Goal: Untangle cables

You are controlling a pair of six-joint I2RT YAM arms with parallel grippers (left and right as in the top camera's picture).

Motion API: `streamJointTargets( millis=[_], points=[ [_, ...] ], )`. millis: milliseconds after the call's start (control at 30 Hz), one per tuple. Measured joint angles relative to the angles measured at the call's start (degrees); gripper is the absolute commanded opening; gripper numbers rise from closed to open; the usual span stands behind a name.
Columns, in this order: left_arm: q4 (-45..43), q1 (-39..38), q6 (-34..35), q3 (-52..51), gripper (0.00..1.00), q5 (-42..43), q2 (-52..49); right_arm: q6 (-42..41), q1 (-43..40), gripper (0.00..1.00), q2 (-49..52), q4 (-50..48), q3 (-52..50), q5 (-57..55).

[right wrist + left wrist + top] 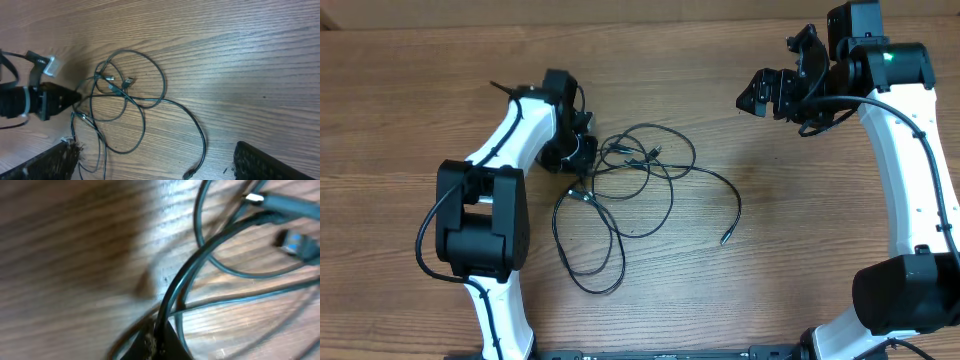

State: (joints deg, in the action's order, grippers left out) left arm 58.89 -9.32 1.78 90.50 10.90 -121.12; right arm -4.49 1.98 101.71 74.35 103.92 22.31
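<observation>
Several overlapping cables [646,160] on wooden table [810,210]

Left wrist cam is mostly blur: the cables [200,255] are soft but distinct and the plugs [292,242] at 2 o'clock are mush. The left gripper [157,342] is chopped off at 6 o'clock, and overhead its tips show among the cables. The right gripper [152,152] has its fingers [265,162] clipped at 5 and 7 o'clock.

Black cables [192,260], silvery plugs [254,198], brown wood-grain table [800,260]
</observation>
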Motion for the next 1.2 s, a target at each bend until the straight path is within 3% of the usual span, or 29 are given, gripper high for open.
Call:
streamJointTargets(
  millis=[233, 567, 767, 1200],
  points=[
    [9.0, -0.1, 0.0, 18.0, 0.04, 2.1, 6.6, 0.0, 0.0, 0.98, 0.0, -0.2, 0.0, 0.0],
    [7.2, -5.7, 2.5, 32.3, 0.04, 5.0, 22.8, 0.0, 0.0, 0.98, 0.0, -0.2, 0.0, 0.0],
    [0.2, -3.1, 11.8, 41.5, 0.04, 5.2, 25.7, 0.7, 0.0, 0.98, 0.0, 0.2, 0.0, 3.0],
    [-19.2, 4.2, 33.1, 47.0, 0.04, 7.3, 30.1, 17.0, 3.8, 0.98, 0.0, 0.0, 0.0, 31.7]
  ],
)
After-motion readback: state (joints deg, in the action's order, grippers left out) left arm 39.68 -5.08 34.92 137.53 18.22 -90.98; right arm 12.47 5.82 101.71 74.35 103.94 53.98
